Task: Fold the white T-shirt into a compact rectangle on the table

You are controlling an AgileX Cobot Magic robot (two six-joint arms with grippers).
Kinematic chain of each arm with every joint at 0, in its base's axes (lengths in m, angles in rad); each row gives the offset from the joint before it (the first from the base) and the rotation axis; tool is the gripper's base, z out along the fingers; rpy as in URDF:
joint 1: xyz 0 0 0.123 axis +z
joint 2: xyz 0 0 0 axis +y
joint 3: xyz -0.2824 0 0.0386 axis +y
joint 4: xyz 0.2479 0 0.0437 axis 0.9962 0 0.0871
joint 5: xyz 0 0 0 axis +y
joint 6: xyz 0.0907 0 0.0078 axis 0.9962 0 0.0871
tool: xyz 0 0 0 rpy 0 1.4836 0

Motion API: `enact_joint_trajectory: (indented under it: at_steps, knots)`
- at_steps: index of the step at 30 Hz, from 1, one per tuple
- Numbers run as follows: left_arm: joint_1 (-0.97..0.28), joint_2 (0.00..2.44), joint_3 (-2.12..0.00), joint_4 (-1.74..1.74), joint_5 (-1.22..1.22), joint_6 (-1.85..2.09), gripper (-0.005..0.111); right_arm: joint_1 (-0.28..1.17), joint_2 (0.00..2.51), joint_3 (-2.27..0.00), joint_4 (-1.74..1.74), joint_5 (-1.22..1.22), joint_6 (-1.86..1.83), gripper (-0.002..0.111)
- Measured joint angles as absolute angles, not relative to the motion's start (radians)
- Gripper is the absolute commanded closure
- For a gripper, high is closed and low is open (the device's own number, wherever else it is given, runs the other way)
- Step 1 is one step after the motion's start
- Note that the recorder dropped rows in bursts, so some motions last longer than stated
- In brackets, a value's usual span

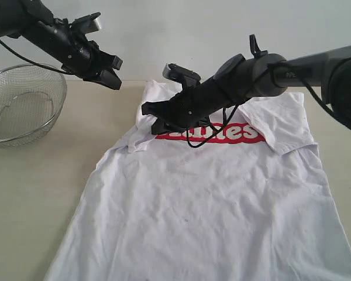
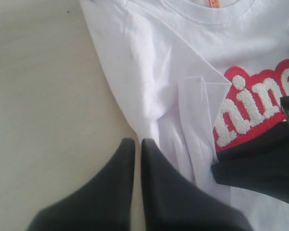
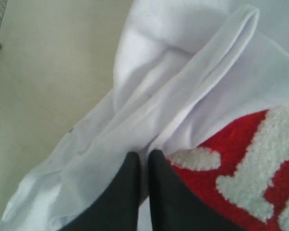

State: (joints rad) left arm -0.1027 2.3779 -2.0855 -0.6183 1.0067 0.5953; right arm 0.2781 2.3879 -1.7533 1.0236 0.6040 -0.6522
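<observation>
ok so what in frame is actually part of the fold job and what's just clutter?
Part of the job:
white T-shirt, spread on the table, sleeves folded inward
right end effector, shut at the folded sleeve
left end effector, shut, raised, holding nothing

Just lying about:
wire-mesh basket, on the table off to the side of the shirt
</observation>
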Motion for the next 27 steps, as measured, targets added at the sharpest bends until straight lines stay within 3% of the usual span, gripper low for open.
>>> enact_joint_trajectory:
  at_steps: [17,27]
  knots:
    - [-0.103,2.378,-2.086,-0.618,1.007,0.595,0.102,0.248,2.271,-1.753,0.802,0.625,-0.553,0.108]
    - [-0.103,2.378,-2.086,-0.624,1.007,0.595,0.102,0.214,2.259,-1.753,0.601,0.814,-0.452,0.108]
